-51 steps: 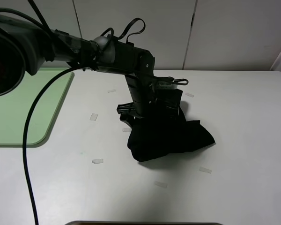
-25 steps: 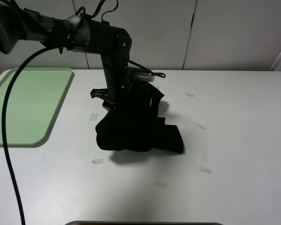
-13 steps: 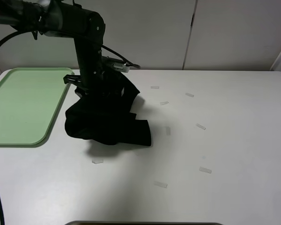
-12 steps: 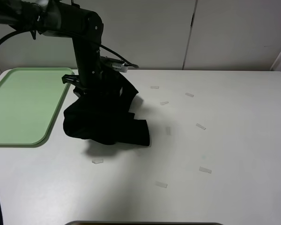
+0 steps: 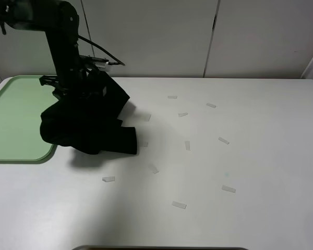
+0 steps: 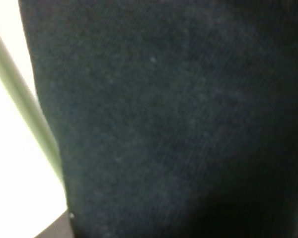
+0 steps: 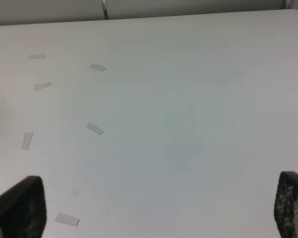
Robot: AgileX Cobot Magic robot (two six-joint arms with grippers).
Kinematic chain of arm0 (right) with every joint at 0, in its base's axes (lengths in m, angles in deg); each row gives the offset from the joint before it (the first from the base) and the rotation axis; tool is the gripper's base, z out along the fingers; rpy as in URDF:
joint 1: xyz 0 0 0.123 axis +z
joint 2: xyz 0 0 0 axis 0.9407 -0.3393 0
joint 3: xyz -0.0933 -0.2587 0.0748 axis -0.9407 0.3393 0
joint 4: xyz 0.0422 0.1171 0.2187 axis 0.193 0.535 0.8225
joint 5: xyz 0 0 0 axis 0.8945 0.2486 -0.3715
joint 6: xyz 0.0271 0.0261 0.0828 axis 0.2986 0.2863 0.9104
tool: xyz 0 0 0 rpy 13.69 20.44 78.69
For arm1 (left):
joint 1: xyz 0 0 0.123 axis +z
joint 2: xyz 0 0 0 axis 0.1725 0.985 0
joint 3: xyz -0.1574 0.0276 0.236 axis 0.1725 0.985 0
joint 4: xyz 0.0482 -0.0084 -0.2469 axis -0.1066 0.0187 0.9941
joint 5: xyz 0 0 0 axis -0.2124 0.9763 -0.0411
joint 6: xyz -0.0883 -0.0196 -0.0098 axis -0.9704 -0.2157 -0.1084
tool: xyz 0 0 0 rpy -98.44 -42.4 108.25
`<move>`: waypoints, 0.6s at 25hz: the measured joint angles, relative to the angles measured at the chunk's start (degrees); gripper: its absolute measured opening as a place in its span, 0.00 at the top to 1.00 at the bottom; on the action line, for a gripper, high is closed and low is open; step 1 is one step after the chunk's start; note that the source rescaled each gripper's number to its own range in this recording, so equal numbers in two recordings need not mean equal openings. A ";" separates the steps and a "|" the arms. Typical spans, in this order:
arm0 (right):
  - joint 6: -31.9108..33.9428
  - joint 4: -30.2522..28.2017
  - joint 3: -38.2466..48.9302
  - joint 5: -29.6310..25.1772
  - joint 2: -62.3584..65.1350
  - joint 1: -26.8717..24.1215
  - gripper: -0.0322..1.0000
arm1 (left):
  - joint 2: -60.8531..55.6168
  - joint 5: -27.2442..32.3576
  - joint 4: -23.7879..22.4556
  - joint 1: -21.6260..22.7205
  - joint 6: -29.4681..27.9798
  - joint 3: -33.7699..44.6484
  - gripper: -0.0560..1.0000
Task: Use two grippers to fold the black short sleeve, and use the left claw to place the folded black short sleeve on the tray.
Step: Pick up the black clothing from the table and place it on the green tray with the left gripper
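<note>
- Black short sleeve (image 5: 86, 122) hung bunched from the left claw (image 5: 73, 91), lifted, lower folds sagging close over the table (image 5: 240, 156) at the tray's right-hand edge
- Overlapped the right rim of the tray (image 5: 15, 120) in the high view, one dark lobe over the tray's near right corner, the rest trailing over the table's bare top
- Filled almost the whole left wrist view as dark fabric (image 6: 179, 119), with a strip of pale green rim (image 6: 20, 94) beside it
- Left claw reached down from the upper left, fingers buried in the cloth; hold on the shirt shown by the way it hung, exact finger spread impossible to tell
- Right gripper (image 7: 154, 208) out of the high view; fingertips (image 7: 20, 208) seen at either corner of its own wrist view, spread wide, holding nothing, above the table
- Small pale tape scraps (image 5: 187, 145) lay scattered over the middle of the table, well apart from the tray
</note>
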 joint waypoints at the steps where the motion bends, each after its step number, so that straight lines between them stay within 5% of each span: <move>1: 0.00 0.00 0.00 0.00 0.00 0.00 0.00 | -0.50 0.39 -0.06 0.99 0.65 0.00 0.52; 15: 0.00 0.00 0.00 0.00 0.00 0.00 0.00 | -1.50 2.18 0.04 15.24 10.68 0.00 0.52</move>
